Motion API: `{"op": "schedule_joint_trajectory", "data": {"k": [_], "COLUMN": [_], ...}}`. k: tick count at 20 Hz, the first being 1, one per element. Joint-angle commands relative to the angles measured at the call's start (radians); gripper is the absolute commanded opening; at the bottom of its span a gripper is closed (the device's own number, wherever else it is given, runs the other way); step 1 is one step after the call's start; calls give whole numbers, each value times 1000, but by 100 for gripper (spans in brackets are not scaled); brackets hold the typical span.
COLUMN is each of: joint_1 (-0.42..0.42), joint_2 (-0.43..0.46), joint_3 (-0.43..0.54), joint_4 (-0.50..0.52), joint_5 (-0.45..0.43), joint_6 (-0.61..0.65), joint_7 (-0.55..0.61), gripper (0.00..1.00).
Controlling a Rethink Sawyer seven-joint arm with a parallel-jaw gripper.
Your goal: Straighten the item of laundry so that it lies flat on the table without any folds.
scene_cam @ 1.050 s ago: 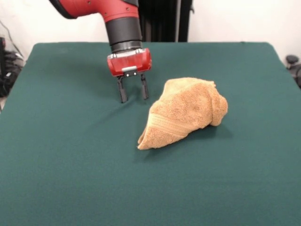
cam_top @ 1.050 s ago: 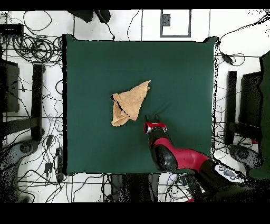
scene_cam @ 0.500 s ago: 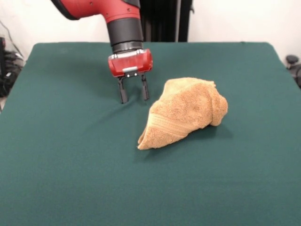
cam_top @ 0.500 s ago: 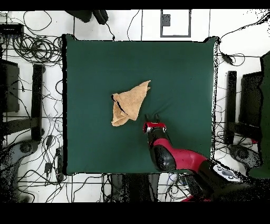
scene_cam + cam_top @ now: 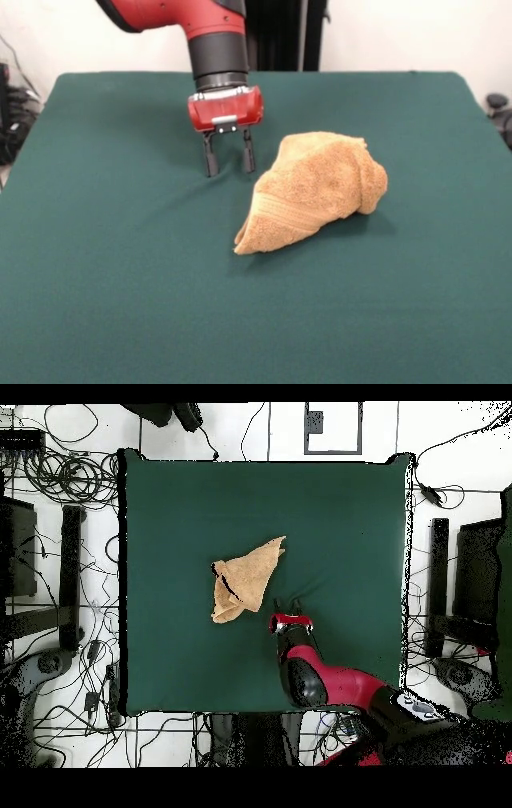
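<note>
Front view. The towel [image 5: 316, 190] is shown lying in a bunched, roughly triangular heap near the middle of the table [image 5: 120, 304]. One corner is drawn out to a point toward the camera, and a rolled mass is gathered at the picture's right end. A woven stripe band is seen crossing the lower part of the heap. The gripper [image 5: 228, 164] is held just beside the towel, at the picture's left. Its two dark fingers [image 5: 210, 163] are pointed down at a slant, set moderately apart, and nothing is held between them. The fingertips are placed at or just above the green cloth; contact cannot be confirmed. A faint crease in the table covering is visible near the tips.

Overhead view. The towel [image 5: 245, 578] is seen as a folded wedge slightly off the table's centre, with its point directed toward the far side. The gripper [image 5: 290, 610] is positioned close beside one towel edge and apart from it; the red wrist is extended from the picture's bottom. The table [image 5: 340, 514] is otherwise bare.

Risks, as judged. If the fingers are closed at this spot, the green covering may be pinched in place of the towel. If the thick rolled mass is grasped, several layers may be lifted together and the folds preserved. A dragging motion may shift the whole heap without spreading it.
</note>
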Motion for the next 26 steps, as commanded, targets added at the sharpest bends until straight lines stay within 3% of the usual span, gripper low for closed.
{"op": "schedule_joint_trajectory", "data": {"k": [1,23,26], "joint_1": [123,174,206], "joint_2": [166,183,174], "joint_3": [123,106,76], "joint_4": [-35,-33,-25], "joint_5": [92,163,209], "joint_6": [22,-43,-61], "joint_7": [260,276,267], "gripper": [100,100,100]}}
